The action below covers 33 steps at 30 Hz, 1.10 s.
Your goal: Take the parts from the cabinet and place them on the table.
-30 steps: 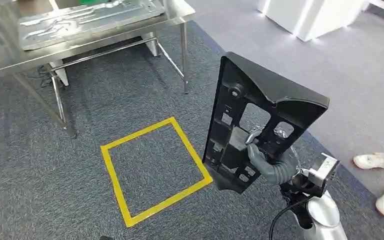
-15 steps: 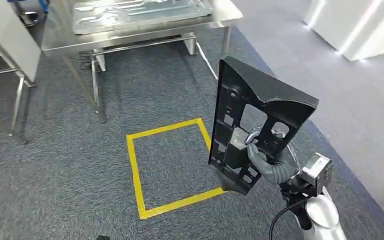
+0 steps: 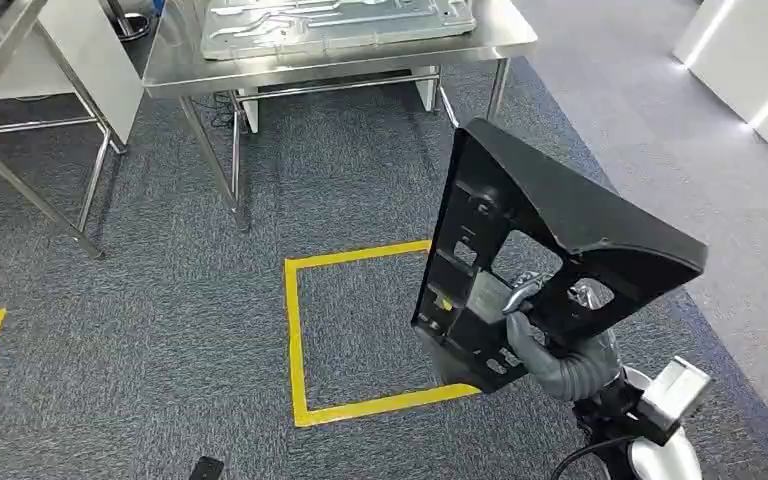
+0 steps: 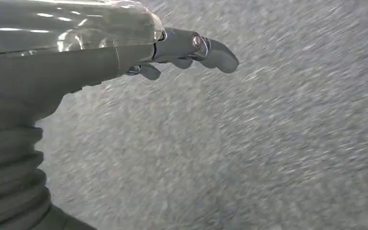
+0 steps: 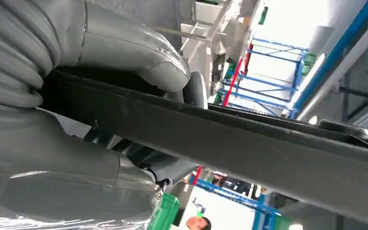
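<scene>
While the right robot hand [image 3: 550, 352] grips it | black part [image 3: 530, 240] near-upright, long axis vertical

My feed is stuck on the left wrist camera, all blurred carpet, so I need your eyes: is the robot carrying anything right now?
Observer: Yes. The right hand grips a black plastic panel, held roughly upright over the carpet.
Operator: Is the grip solid?
Observer: In the right wrist view the thumb lies over one face of the panel's edge and the rest of the hand backs the other face.
Operator: Where's the table?
Observer: Ahead in the head view: a steel table with a metal tray on it, beyond a yellow taped square on the floor.
Operator: And my left hand?
Observer: The left hand holds nothing.
</scene>
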Each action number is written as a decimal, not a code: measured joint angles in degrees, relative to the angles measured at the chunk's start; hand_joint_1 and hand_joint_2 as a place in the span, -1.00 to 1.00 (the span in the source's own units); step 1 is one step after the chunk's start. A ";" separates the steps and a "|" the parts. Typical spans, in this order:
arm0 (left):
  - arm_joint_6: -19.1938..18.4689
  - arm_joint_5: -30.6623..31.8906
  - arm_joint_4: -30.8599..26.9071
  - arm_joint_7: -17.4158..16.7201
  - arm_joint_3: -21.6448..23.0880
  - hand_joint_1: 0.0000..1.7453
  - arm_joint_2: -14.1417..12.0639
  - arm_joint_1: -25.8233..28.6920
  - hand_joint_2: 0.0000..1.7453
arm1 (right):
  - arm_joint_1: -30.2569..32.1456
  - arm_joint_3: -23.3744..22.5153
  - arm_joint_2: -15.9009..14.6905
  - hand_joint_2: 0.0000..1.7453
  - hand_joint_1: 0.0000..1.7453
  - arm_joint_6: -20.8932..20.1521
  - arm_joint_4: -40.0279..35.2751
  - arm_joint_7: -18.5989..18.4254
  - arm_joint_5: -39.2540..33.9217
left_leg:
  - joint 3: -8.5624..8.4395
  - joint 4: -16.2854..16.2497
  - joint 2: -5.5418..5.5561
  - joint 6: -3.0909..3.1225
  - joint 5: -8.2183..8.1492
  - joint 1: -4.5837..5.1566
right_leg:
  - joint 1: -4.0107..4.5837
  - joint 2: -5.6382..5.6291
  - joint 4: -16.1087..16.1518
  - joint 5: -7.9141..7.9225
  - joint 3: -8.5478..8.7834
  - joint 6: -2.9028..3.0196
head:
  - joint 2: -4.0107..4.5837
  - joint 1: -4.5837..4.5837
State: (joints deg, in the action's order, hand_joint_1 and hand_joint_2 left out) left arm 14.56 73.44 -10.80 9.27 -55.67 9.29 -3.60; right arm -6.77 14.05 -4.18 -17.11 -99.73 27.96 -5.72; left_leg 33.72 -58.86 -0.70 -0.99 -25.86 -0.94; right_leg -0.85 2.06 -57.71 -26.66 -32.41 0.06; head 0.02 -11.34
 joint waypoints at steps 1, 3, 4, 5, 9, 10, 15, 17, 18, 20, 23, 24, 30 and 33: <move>-0.02 0.24 0.00 0.33 0.04 -1.00 -0.15 -0.40 1.00 | 0.14 -0.22 0.15 1.00 1.00 0.22 -0.09 0.39 0.00 | -0.28 0.53 0.22 0.55 -0.11 0.33 | 0.36 0.02 -0.29 -0.16 -0.10 -0.39 | 0.00 0.02; -0.20 0.53 0.00 0.31 0.11 -1.00 -0.31 -0.78 1.00 | 0.35 -0.57 0.48 1.00 1.00 0.26 -0.11 1.16 0.00 | -0.12 0.41 0.38 1.07 -0.11 0.41 | 0.38 0.12 -0.11 0.00 -0.08 -0.96 | 0.00 0.02; -0.33 0.83 0.00 0.15 0.20 -1.00 -0.42 -1.00 1.00 | 0.44 -0.68 0.70 1.00 1.00 0.35 -0.11 1.51 0.02 | -0.09 0.48 0.50 1.48 -0.01 0.63 | 0.17 0.23 0.07 0.11 0.00 -1.39 | 0.00 0.00; -0.55 1.18 0.00 0.11 0.28 -1.00 -0.42 -1.33 1.00 | 0.56 -0.79 0.92 1.00 1.00 0.50 -0.18 1.97 0.24 | -0.50 1.19 0.58 2.11 0.43 0.19 | 0.00 0.05 -0.16 -0.24 -0.03 -1.79 | 0.00 0.00; -1.38 2.53 0.00 -0.76 1.29 -1.00 -0.55 -3.01 1.00 | 1.63 -1.09 1.27 1.00 1.00 1.38 -0.35 3.50 1.37 | -0.50 1.40 1.00 2.83 0.57 0.30 | -0.14 -1.50 -14.37 -7.60 -6.72 -2.37 | 0.00 0.07; -1.53 2.80 0.00 -1.00 1.53 -1.00 -0.55 -3.20 1.00 | 2.12 -1.09 1.34 1.00 1.00 1.51 -0.39 3.67 1.57 | -0.48 1.37 1.15 2.91 0.52 0.34 | -0.12 -1.52 -17.67 -8.43 -8.53 -2.43 | 0.00 0.07; -2.40 3.19 0.00 -1.99 2.34 -1.00 -0.37 -3.72 1.00 | 2.64 -1.12 1.95 1.00 1.00 2.07 -0.92 4.21 2.10 | -0.85 1.12 1.89 2.43 0.17 0.34 | -0.06 -2.02 -1.77 1.33 -1.47 -1.42 | 0.00 0.09; -2.43 2.78 0.00 -2.47 2.45 -1.00 -0.33 -3.88 1.00 | 2.57 -1.12 2.54 1.00 1.00 2.08 -0.92 4.46 2.05 | -0.56 0.86 2.00 1.75 0.03 0.70 | 0.28 -2.16 -0.36 0.70 -1.20 -1.09 | 0.00 0.07; -2.43 2.69 0.00 -2.66 2.45 -1.00 -0.28 -3.80 1.00 | 2.55 -1.12 2.69 1.00 1.00 2.08 -0.90 4.55 2.03 | -0.57 0.98 2.02 1.48 -0.05 0.66 | 0.41 -2.17 -0.42 0.59 -1.27 -0.89 | 0.00 0.04; -2.43 2.34 0.00 -2.95 2.45 -1.00 -0.13 -3.67 1.00 | 2.41 -1.12 3.00 1.00 1.00 1.97 -0.90 4.68 2.01 | -0.73 1.16 2.01 0.64 -0.17 0.78 | 0.00 -2.15 0.11 0.87 -1.05 -0.09 | 0.00 0.04; -2.38 1.77 0.00 -3.08 2.45 -1.00 0.07 -3.47 1.00 | 1.75 -1.12 3.85 1.00 1.00 1.73 -0.83 4.70 2.01 | 2.70 -6.61 1.51 0.20 -4.70 0.36 | -0.06 -1.69 0.34 0.81 -0.65 0.85 | 0.00 0.04; -2.36 1.49 0.00 -3.15 2.45 -1.00 0.15 -3.30 1.00 | 1.63 -1.12 3.98 1.00 1.00 1.66 -0.74 4.70 2.01 | 5.29 -11.83 1.43 0.01 -6.98 0.24 | 0.05 -1.60 0.33 0.70 -0.63 1.00 | 0.00 0.04; -2.34 0.57 0.00 -3.34 2.36 -1.00 0.28 -2.61 1.00 | 1.04 -1.12 4.31 1.00 1.00 1.46 -0.39 4.70 2.01 | 1.10 -1.57 0.68 0.23 1.16 0.19 | 0.09 -1.50 0.03 -0.24 0.39 0.39 | 0.00 0.04; -2.40 0.48 0.00 -3.30 2.36 -1.00 0.59 -2.70 1.00 | 0.61 -1.12 4.31 1.00 1.00 1.40 -0.37 4.70 2.03 | 0.28 0.41 0.64 1.09 0.20 0.62 | 0.51 -1.38 -0.18 -0.58 0.26 -0.45 | 0.00 0.06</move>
State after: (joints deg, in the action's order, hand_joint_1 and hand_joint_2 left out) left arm 12.15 73.92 -10.80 5.97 -53.31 9.88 -6.30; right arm -6.16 12.94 0.13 -15.72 -100.10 32.65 -3.69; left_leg 34.00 -58.45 -0.05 0.10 -25.66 -0.32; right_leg -0.34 0.67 -57.89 -27.24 -32.15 -0.39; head 0.02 -11.28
